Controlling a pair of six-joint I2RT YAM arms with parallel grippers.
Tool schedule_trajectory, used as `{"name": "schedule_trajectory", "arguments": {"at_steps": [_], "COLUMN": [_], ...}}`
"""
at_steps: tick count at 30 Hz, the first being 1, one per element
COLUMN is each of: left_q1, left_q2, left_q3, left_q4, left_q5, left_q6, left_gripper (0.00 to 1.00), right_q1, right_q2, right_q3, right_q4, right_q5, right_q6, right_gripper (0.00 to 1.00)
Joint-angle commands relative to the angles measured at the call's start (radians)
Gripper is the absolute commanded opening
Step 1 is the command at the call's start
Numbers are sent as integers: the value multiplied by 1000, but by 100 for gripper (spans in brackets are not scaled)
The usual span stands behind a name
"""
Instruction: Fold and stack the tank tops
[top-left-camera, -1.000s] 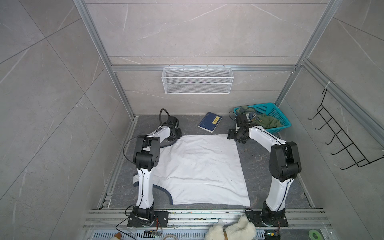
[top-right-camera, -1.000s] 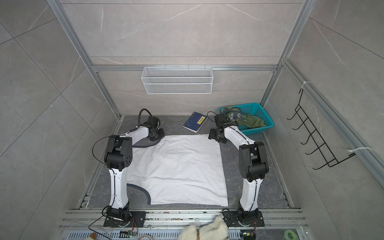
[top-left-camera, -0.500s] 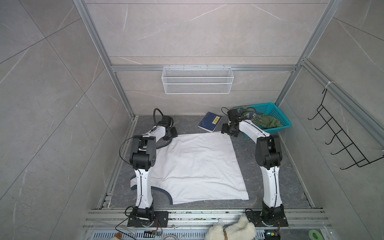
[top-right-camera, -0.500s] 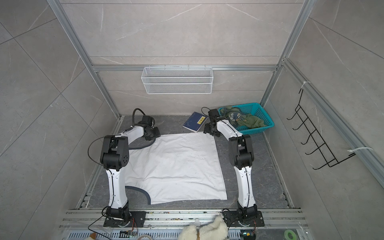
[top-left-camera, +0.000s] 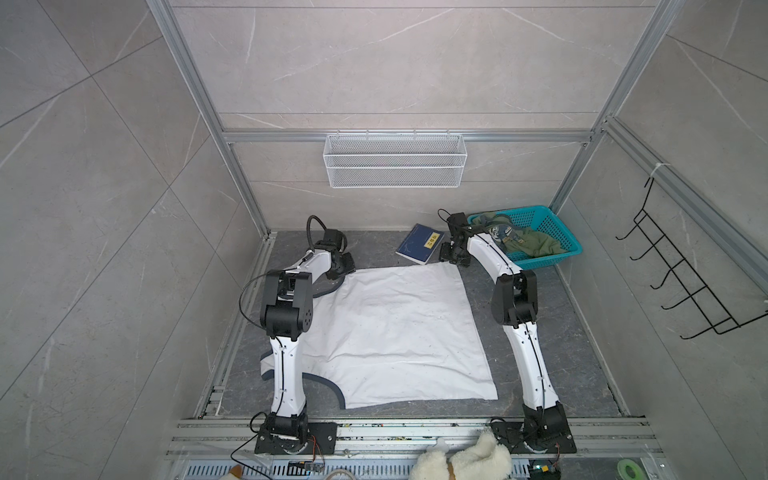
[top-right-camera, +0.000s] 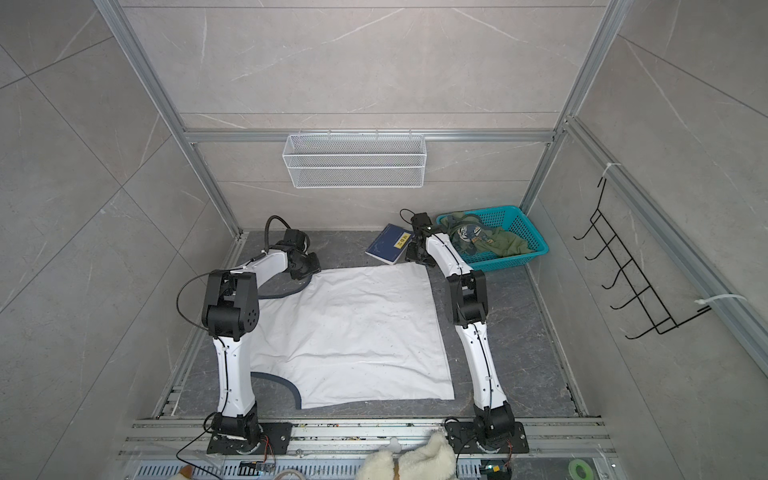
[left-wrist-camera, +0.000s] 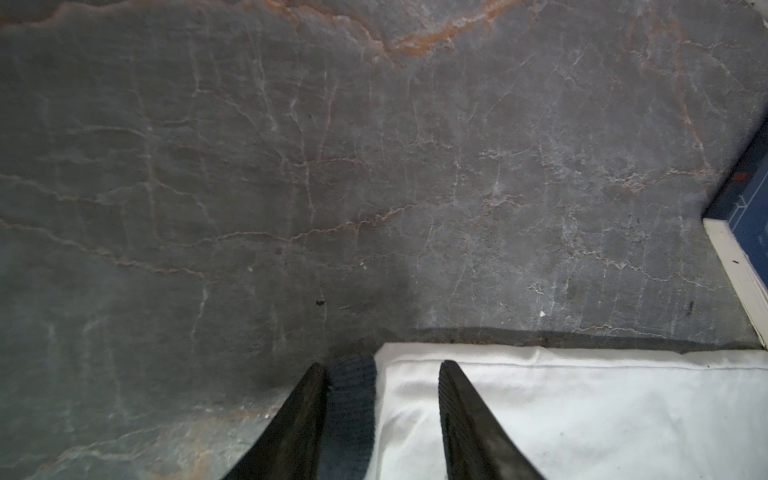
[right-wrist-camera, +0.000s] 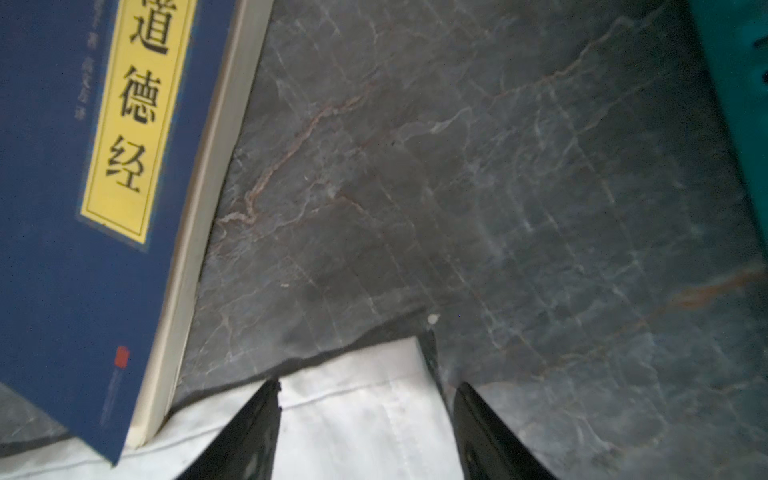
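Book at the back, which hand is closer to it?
Right. The right hand sits just beside the book, over a far corner of the white top; the left hand is at the opposite far corner, well away.

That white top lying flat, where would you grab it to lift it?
Probably its two far corners, one per gripper, from above: the white tank top lies flat, so only edges offer a pinch. The left gripper and right gripper are open over them.

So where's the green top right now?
In both top views the green tank top lies crumpled inside the teal basket, far right, beside the right hand.
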Motion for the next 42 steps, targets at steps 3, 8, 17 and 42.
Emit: {"name": "schedule_trajectory", "arguments": {"at_steps": [3, 8, 17, 42], "left_q1": [4, 4, 4, 4], "left_q2": [23, 45, 104, -17], "left_q3": [28, 57, 145, 157], "left_q4": [-12, -20, -84, -18], "left_q5": [24, 17, -9, -8], "left_q6": [4, 4, 28, 28], "left_gripper": [44, 42, 38, 0], "right_q1": [0, 0, 0, -43], "right_q2": [82, 109, 113, -39], "right_q3": [99, 124, 126, 176], "right_q4": [-120, -127, -136, -116], "right_q5": [7, 4, -7, -6], "right_q6": [0, -1, -8, 8], "right_gripper": [61, 55, 40, 0]}}
